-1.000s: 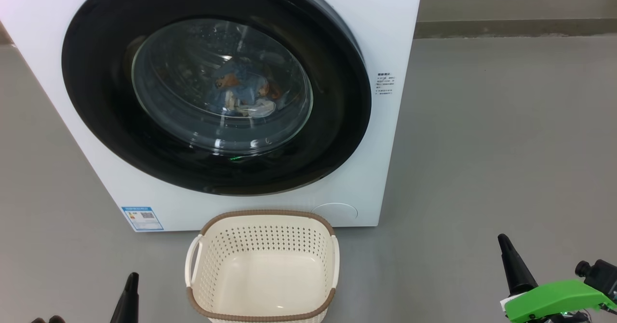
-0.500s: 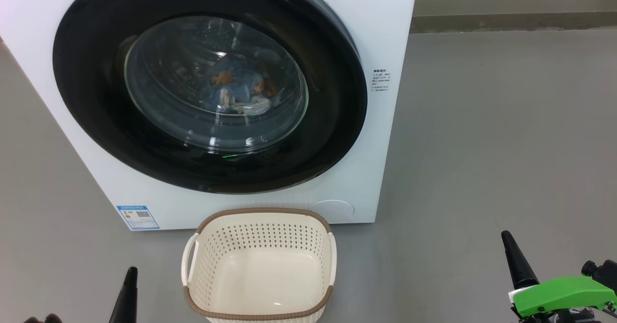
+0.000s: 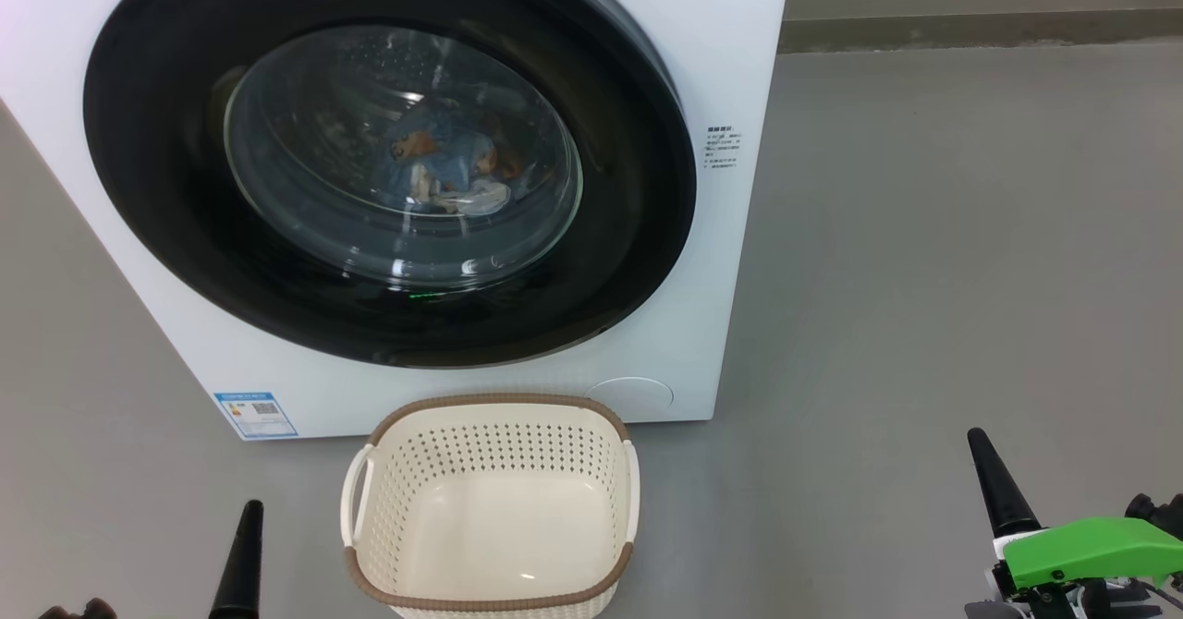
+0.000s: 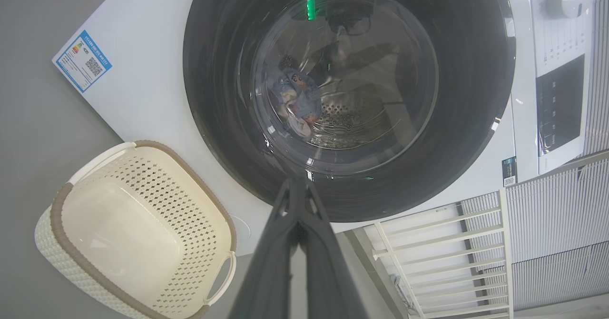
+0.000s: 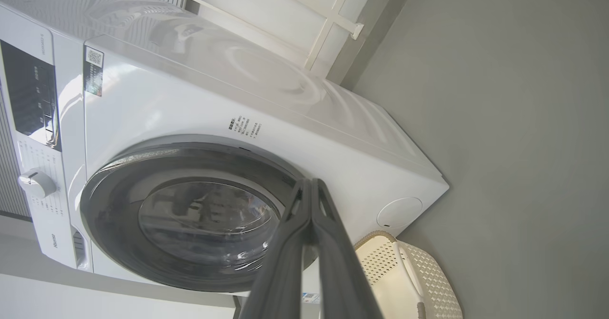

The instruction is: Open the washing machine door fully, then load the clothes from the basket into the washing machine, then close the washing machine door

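The white washing machine (image 3: 702, 259) stands ahead with its round black door (image 3: 166, 231) closed against the front. Through the glass window the light blue clothes (image 3: 444, 166) lie inside the drum, also seen as clothes (image 4: 297, 102) in the left wrist view. The cream basket (image 3: 490, 591) with a brown rim sits empty on the floor in front of the machine. My left gripper (image 3: 248, 513) is at the lower left, shut, holding nothing. My right gripper (image 3: 980, 443) is at the lower right, shut, its fingers (image 5: 309, 185) pressed together.
Grey floor (image 3: 924, 277) spreads to the right of the machine up to a wall base (image 3: 980, 28). A blue label sticker (image 3: 254, 413) marks the machine's lower left. A white railing (image 4: 442, 243) stands beside the machine. The control panel (image 5: 33, 100) and dial (image 5: 35, 183) sit on the machine's upper front.
The whole head view has shifted: the machine and basket sit slightly further left and higher, so the camera moved. Both grippers stay shut near the bottom corners.
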